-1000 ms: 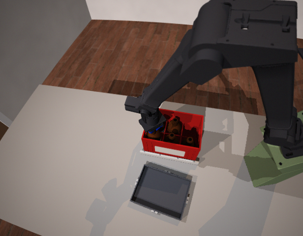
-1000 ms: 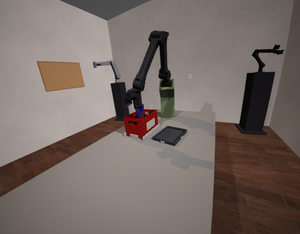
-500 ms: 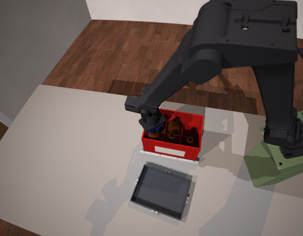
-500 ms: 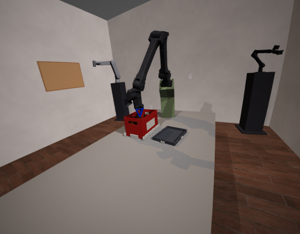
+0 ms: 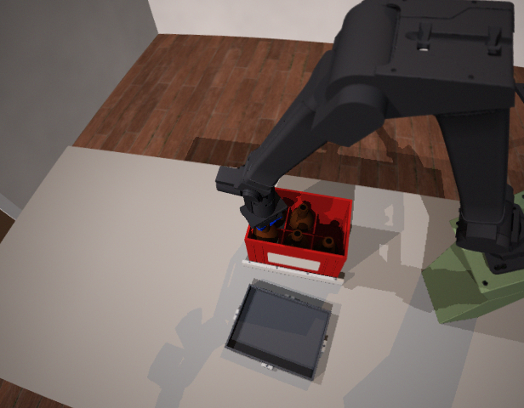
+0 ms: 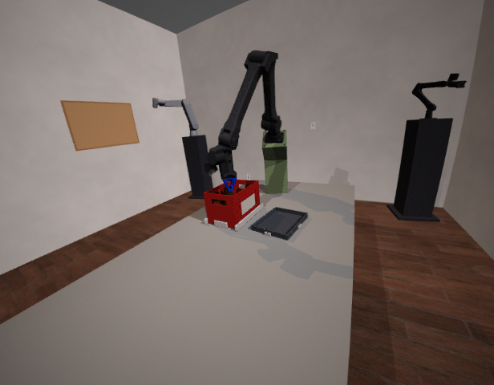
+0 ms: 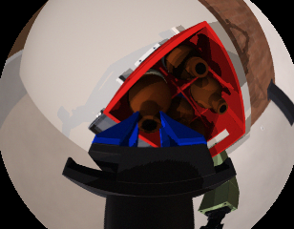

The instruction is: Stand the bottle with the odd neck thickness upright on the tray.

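Reaching down into the red crate (image 5: 297, 258), my claw (image 7: 149, 129) pinches the neck of a brown bottle (image 7: 149, 94) in the corner compartment at the crate's end farthest from my green pedestal (image 5: 455, 290), on the side facing the tray, with a blue finger (image 7: 122, 133) pressed on each side just below the opening. That bottle stands upright in its compartment, and I can see other brown bottles (image 5: 303, 213) standing in the neighbouring compartments. The dark tray (image 5: 317, 347) lies on the table (image 5: 99, 263) just beside the crate's labelled long side, apart from it.
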`<state>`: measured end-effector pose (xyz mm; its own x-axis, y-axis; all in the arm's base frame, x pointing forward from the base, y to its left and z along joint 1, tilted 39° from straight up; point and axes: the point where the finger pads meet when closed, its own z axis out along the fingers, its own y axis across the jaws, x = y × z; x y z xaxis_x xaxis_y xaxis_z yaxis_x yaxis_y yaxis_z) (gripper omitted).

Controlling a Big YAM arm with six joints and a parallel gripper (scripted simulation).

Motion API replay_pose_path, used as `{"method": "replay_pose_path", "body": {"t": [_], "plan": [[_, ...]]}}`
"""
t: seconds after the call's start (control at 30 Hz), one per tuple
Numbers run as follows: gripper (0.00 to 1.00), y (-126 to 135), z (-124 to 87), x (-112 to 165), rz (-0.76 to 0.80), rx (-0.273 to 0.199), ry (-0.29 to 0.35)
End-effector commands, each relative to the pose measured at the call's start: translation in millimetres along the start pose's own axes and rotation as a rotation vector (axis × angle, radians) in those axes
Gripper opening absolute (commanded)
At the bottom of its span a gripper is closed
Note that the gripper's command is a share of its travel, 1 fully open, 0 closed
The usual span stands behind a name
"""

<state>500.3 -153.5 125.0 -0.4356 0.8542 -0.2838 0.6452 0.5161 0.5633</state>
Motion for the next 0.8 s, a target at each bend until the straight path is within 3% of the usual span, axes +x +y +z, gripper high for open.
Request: {"method": "replay_pose_path", "body": {"t": [0.0, 0.77], "plan": [[0.00, 0, -12, -3, -0.009, -0.005, -0.013], [0.00, 0, -23, -1, -0.010, -0.005, -0.009]]}}
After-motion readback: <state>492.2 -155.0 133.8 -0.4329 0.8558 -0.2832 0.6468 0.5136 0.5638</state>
